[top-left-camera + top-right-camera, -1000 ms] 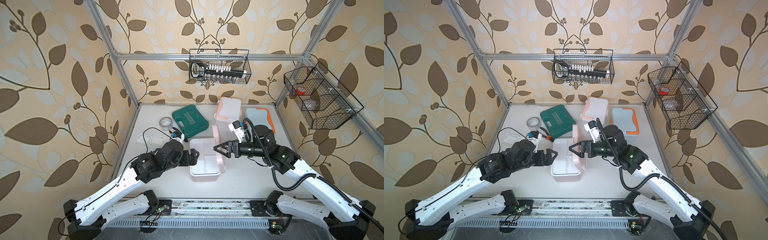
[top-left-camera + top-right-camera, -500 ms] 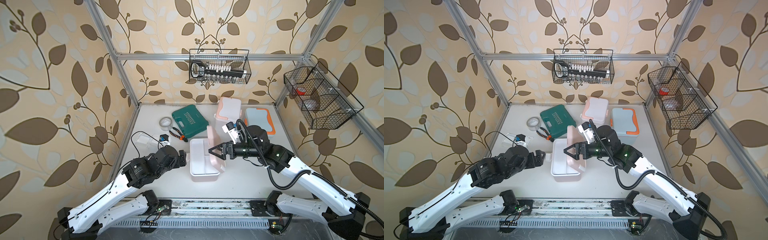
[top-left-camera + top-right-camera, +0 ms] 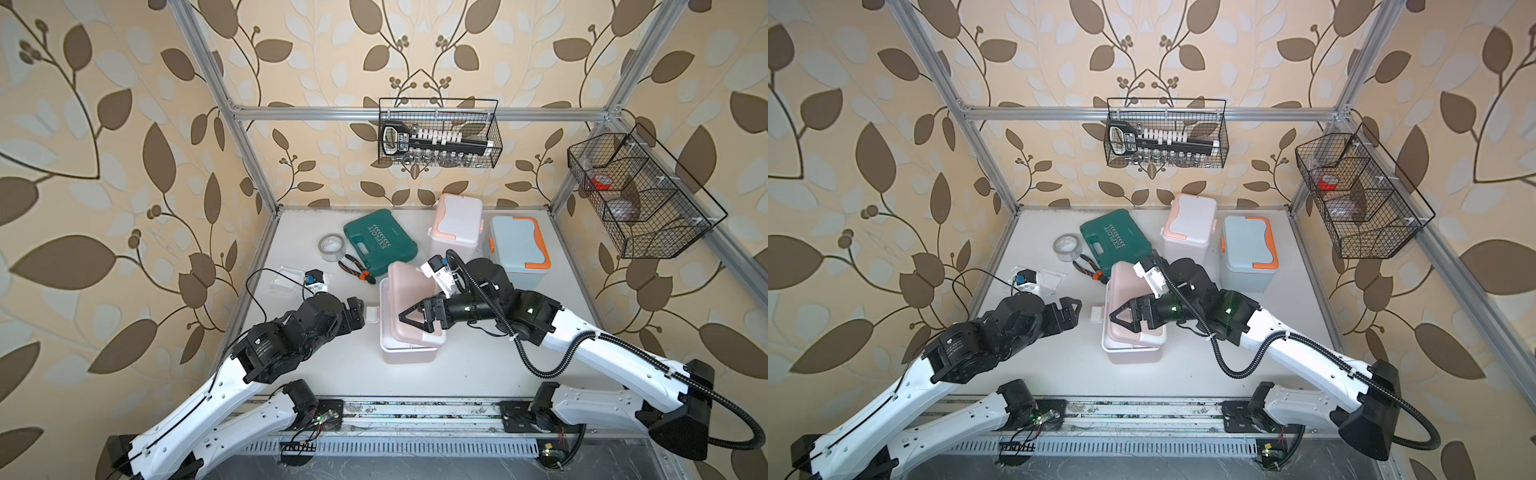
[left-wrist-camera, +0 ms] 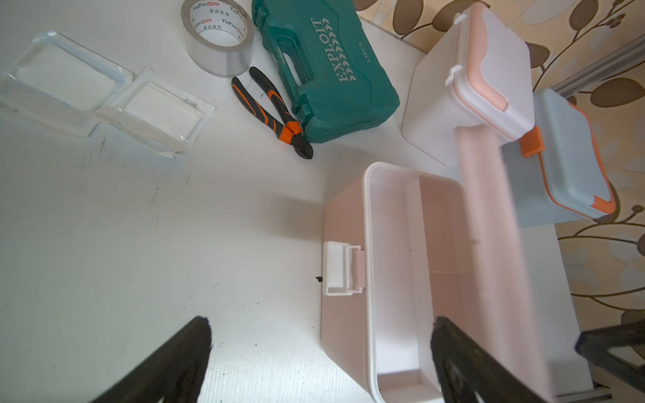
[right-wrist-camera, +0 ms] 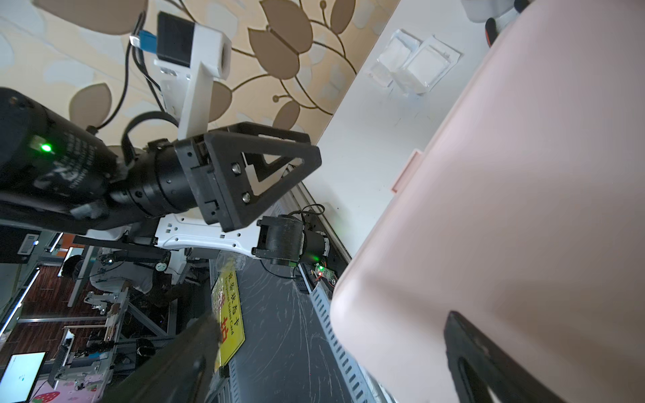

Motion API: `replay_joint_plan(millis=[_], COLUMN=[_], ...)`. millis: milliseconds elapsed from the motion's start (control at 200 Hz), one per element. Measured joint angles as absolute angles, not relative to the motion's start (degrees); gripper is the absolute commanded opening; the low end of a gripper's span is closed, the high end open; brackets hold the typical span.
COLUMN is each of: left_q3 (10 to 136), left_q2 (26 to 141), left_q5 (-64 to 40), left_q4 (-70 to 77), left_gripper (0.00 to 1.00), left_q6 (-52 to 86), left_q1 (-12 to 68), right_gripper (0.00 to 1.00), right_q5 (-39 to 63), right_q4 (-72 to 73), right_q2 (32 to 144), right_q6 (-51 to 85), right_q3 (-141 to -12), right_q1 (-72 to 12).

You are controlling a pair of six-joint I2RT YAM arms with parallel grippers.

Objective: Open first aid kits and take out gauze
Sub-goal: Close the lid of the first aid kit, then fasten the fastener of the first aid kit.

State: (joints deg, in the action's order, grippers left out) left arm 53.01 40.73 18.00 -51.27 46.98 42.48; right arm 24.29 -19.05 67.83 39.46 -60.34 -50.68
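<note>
The right gripper (image 3: 415, 322) stood wide open, gripping nothing. It reached in from the right over the pink kit (image 3: 409, 353), at the middle of the table (image 3: 478, 374). The kit's lid (image 3: 409, 282) was raised and leaned over the open box. In the right wrist view one finger (image 5: 467, 349) lay in front of the lid's outer face and the other sat past the lid's edge. Whether either finger touched the lid could not be told.

The left gripper (image 3: 359, 316) was also spread open and empty. It sat just left of the pink kit, with its tips near the kit's white latch (image 3: 372, 314), which hung loose on the left wall. In the left wrist view the box showed only bare white walls and a divider, and the lid at its right side was blurred.

The gauze (image 4: 160, 111) was out of the kits. Two clear packets with white pads lay side by side, touching, on the far left of the table. They were farther back and to the left of the left gripper, apart from it, and well apart from the right gripper.

Beyond the pink kit, toward the far wall, a tape roll (image 3: 331, 247), orange-handled pliers (image 3: 353, 270) and a green case (image 3: 380, 243) lay close together. To their right the white kit (image 3: 457, 222) with peach trim stood with its lid shut. The blue kit (image 3: 517, 245) with orange trim stood just beside it, also shut, to the far right of the right gripper.
</note>
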Motion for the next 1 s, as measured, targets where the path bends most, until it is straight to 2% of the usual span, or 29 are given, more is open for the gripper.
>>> replay_joint_plan(millis=[210,405,540,650,720,755,900,1000], left_q3=[51.42,47.99,43.31,38.57,35.62,34.17,28.62,25.58], left_q2=[41.67,44.23,46.0,47.18,47.86,48.23,51.16,54.61], left_q5=[5.23,-7.14,-16.95,-24.69,-28.62,-30.2,-36.12,-39.13], left_q4=[-46.94,-41.36,-34.98,-28.75,-24.27,-21.87,-9.85,-2.13], left_gripper=[0.99,0.99,0.99,0.99,0.99,0.99,0.99,0.99], left_q6=[46.11,45.32,45.98,47.7,49.56,50.52,55.48,58.41], left_q1=[30.06,22.17,15.64,10.28,8.1,7.55,7.4,7.4], right_gripper=[0.99,0.99,0.84,0.65,0.47,0.42,0.39,0.42], right_q5=[19.66,12.84,10.13,8.21,6.87,6.15,3.97,3.11], right_q4=[-21.32,-28.29,-31.46,-34.17,-36.36,-37.32,-40.21,-41.43], right_q2=[70.52,72.49,74.91,76.77,78.91,80.18,85.54,88.14], right_q6=[39.13,36.73,34.0,31.55,29.87,29.21,27.46,26.7], right_q3=[-60.42,-64.01,-68.01,-69.91,-72.18,-73.47,-77.89,-78.54], right_q1=[-51.07,-51.05,-51.29,-52.14,-52.75,-53.01,-54.04,-54.61])
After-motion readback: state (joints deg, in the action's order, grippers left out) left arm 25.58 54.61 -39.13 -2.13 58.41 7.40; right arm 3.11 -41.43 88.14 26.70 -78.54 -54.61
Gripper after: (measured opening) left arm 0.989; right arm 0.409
